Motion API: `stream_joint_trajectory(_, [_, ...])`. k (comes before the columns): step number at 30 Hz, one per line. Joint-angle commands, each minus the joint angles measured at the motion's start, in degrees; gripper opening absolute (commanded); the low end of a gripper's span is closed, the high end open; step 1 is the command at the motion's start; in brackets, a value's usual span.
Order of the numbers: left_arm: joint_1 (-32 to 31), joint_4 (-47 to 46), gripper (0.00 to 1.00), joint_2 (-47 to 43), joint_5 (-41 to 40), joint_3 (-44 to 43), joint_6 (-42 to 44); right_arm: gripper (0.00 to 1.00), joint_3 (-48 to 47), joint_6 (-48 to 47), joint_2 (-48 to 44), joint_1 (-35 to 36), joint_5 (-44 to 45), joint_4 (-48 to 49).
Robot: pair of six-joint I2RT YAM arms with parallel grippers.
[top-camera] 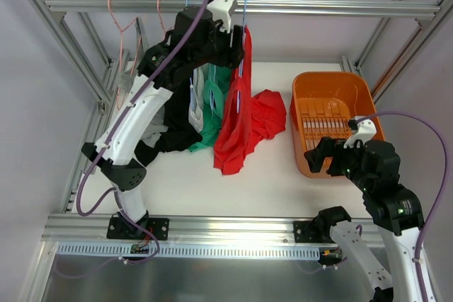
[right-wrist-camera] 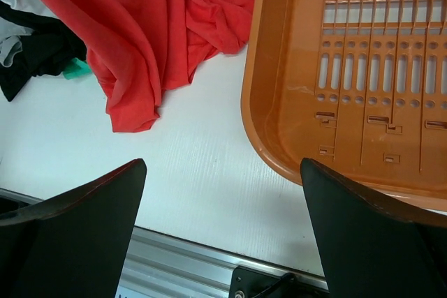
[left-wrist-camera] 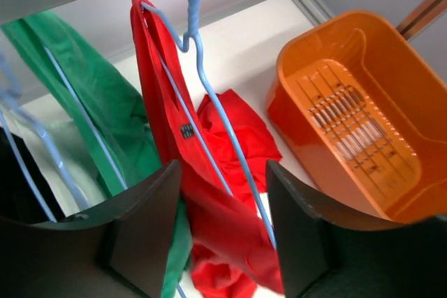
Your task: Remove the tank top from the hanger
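Observation:
The red tank top hangs on a light blue wire hanger hooked over the top rail, and its lower part is heaped on the white table. My left gripper is up at the rail. Its jaws stand apart around the red fabric and one blue hanger wire, which runs close to the right finger. From above, the left gripper sits against the top of the garment. My right gripper hovers open and empty over the front left corner of the basket, with the red cloth to its far left.
An orange plastic basket stands at the right of the table. Green, white and black garments hang on more hangers left of the red one. Pink empty hangers hang at the rail's left end. An aluminium frame surrounds the table.

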State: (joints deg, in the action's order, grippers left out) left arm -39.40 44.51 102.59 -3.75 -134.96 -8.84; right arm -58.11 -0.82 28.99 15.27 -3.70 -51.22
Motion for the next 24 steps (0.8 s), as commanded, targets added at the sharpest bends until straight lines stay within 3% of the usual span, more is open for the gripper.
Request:
stream_joint_trajectory(1, [-0.4,-4.9,0.51,2.3,-2.1,-2.9,3.2,1.00,0.3,0.6,-1.5,0.3,-3.1,2.1])
stream_joint_trajectory(4, [-0.6,-5.3,0.41,3.2,-2.9,-2.5,2.8,1.00,0.7,0.6,-2.2,0.3,-3.1,2.0])
stream_joint_trajectory(7, [-0.7,-5.7,0.40,3.6,-2.3,-1.7,2.7,1.00,1.3,0.6,-2.8,0.3,-2.7,2.1])
stream_joint_trajectory(10, [-0.7,-6.1,0.30,4.3,-2.2,-1.4,2.3,0.99,1.7,0.6,-2.6,0.2,-2.8,2.1])
stream_joint_trajectory(11, [-0.7,-6.2,0.25,4.5,-2.2,-1.3,2.1,1.00,1.8,0.6,-2.6,0.3,-2.8,2.1])
stream_joint_trajectory(12, [-0.7,-6.2,0.11,4.6,-2.5,-1.0,1.9,0.99,1.8,0.6,-2.6,0.2,-2.6,2.1])
stream_joint_trajectory(14, [-0.8,-6.3,0.00,4.5,-3.4,-0.8,0.8,0.99,1.8,0.6,-2.6,0.2,-2.5,2.0])
stream_joint_trajectory(19, [-2.2,-7.0,0.00,0.9,-8.3,-0.5,-2.0,0.99,1.3,0.6,-2.5,0.3,-2.3,2.0])
stream_joint_trajectory(24, [-3.2,-11.7,0.00,-5.3,-8.8,5.4,-5.0,0.99,0.6,0.6,-3.2,0.2,-1.9,2.2])
